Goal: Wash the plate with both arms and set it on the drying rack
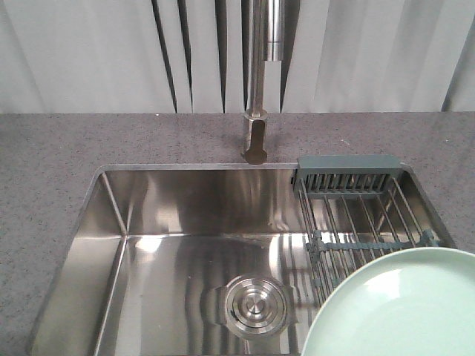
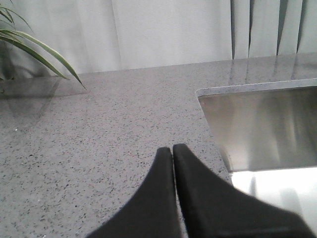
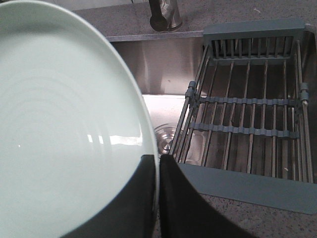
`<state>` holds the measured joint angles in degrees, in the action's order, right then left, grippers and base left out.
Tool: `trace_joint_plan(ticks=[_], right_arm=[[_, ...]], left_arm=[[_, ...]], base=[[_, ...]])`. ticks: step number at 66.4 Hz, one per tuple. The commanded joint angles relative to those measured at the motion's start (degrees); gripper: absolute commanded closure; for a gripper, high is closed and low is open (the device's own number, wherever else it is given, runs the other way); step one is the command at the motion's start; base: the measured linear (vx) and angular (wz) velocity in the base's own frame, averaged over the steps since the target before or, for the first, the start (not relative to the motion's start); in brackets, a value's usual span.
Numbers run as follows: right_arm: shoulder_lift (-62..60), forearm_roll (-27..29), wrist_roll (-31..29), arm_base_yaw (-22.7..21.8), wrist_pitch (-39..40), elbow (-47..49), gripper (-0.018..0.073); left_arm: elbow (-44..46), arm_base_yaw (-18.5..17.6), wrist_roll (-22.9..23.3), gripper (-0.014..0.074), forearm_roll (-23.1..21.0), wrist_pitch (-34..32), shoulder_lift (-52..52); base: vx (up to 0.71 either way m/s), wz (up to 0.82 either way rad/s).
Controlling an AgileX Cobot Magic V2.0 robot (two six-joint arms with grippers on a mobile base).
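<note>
Far left, a plant (image 2: 34, 49) leans over the speckled grey table (image 2: 99, 148). The left jaws hover above that table just short of the sink's (image 1: 193, 200) corner. They are pressed together and hold nothing, probably parked there until a second grip is needed.

The sink is dry-looking, with its drain (image 1: 254, 305) uncovered. The faucet (image 1: 256, 126) rises behind its middle, and no water is visible.

The drying rack (image 1: 356, 215) spans the sink's right end, likely so that drips fall into the basin. Its wires are bare.

The plate (image 1: 401, 311) hangs at the near right, overlapping the rack's front edge and clear of the faucet. The right jaws are clamped on its rim, one finger on each face, which leaves most of the surface free for rinsing. Washing looks not yet begun.
</note>
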<state>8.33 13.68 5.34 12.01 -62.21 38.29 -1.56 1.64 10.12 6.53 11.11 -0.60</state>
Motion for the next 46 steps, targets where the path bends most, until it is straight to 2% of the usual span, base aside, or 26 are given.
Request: trace_joint_plan(ticks=[1, 46], right_arm=[[0.96, 0.53, -0.03, -0.25, 4.25, 1.29, 0.0561], [0.96, 0.53, -0.03, -0.25, 4.25, 1.29, 0.0561]], left_arm=[[1.49, -0.43, 0.37, 0.0603, 0.02, -4.31, -0.79], [1.49, -0.43, 0.37, 0.0603, 0.02, -4.31, -0.79]], base=[[0.01, 0.0], [0.0, 0.0]])
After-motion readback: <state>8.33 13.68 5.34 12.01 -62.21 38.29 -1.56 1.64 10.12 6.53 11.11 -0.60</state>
